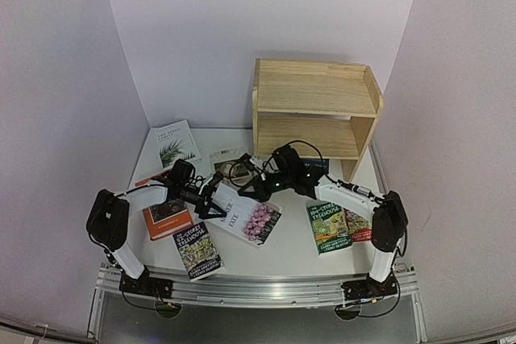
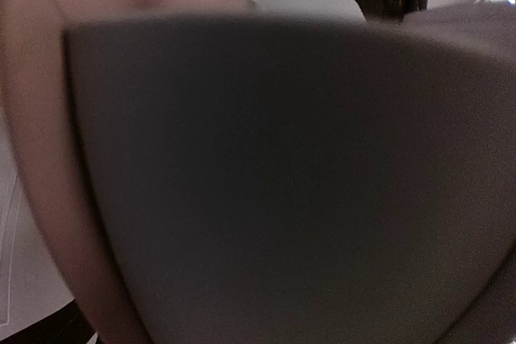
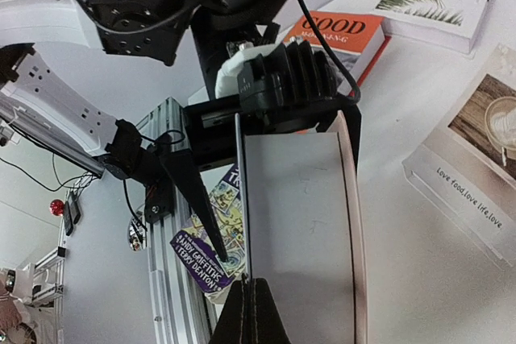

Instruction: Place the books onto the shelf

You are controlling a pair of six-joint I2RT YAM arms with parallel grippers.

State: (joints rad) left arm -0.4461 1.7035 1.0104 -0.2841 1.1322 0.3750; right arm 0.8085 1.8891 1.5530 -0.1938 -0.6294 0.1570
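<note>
**Left to right.**

- **Left gripper (image 1: 214, 199):** the jaws are spread wide to either side of the white book (image 3: 294, 231). One finger stands visibly clear of its cover, so nothing is pinched.
- **White book:** it stands tilted up off the table (image 1: 282, 259), between the two arms.
- **Right gripper (image 3: 252, 316):** the tips are pressed together and set at the book's near edge.
- **Shelf (image 1: 314, 78):** it stands well apart, at the right rear.

**Hazard for you:** if you withdraw the right tips before the left jaws clamp, the book will likely drop flat. If you close off-centre, you may catch one cover only and let the book splay.
</note>
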